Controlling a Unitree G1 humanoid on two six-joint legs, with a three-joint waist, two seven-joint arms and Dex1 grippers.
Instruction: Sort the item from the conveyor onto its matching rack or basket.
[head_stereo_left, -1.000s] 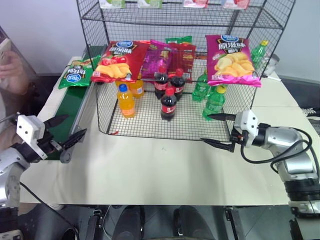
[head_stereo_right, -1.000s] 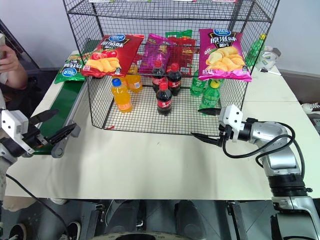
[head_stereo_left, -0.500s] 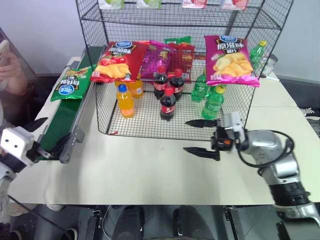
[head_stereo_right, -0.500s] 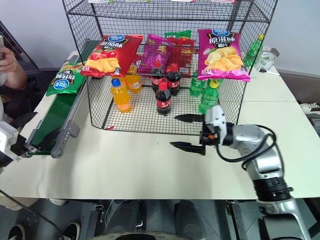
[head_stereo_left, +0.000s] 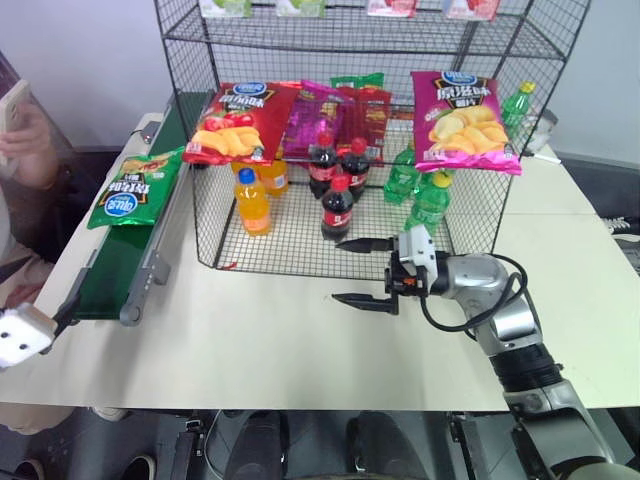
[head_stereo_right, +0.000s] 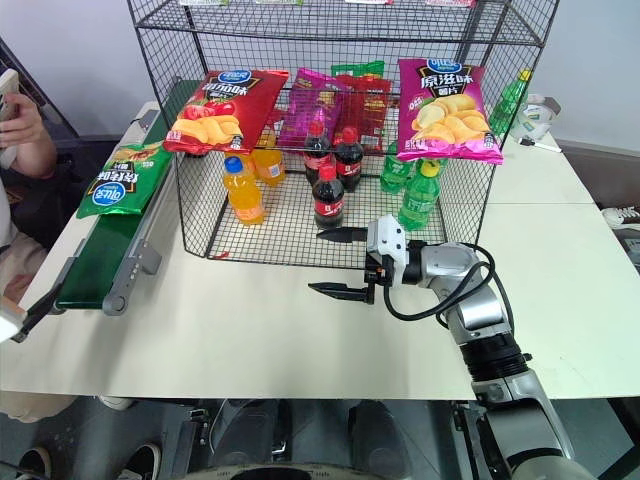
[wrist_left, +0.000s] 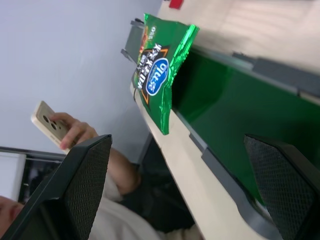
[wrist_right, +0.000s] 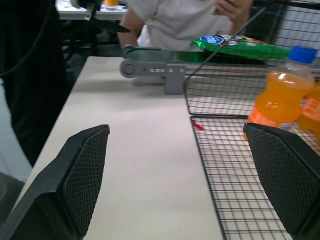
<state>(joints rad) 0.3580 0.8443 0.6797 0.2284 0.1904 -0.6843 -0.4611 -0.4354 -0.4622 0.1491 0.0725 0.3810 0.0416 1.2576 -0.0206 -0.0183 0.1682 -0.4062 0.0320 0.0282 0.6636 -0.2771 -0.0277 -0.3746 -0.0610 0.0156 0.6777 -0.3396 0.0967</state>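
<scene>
The item, a green crisp bag (head_stereo_left: 130, 188) with a round blue logo, lies on the conveyor (head_stereo_left: 112, 268), a dark green belt along the table's left side, about midway down it. My left gripper (wrist_left: 177, 139) is open beyond the belt's near end, low at the left, with the bag (wrist_left: 157, 70) well ahead of its fingers. My right gripper (head_stereo_left: 352, 270) is open and empty. It points left over the table just in front of the black wire rack (head_stereo_left: 205, 215).
Hanging on the rack's front are a red crisp bag (head_stereo_left: 235, 122) and a magenta one (head_stereo_left: 462, 120). Orange (head_stereo_left: 250, 203), cola (head_stereo_left: 337, 208) and green bottles (head_stereo_left: 430, 205) stand inside. A person holding a phone (head_stereo_left: 22, 125) sits left of the belt.
The green bag has travelled down the belt toward me. My right gripper has swung left along the rack's front. My left gripper has drawn back toward the lower left corner and rolled.
</scene>
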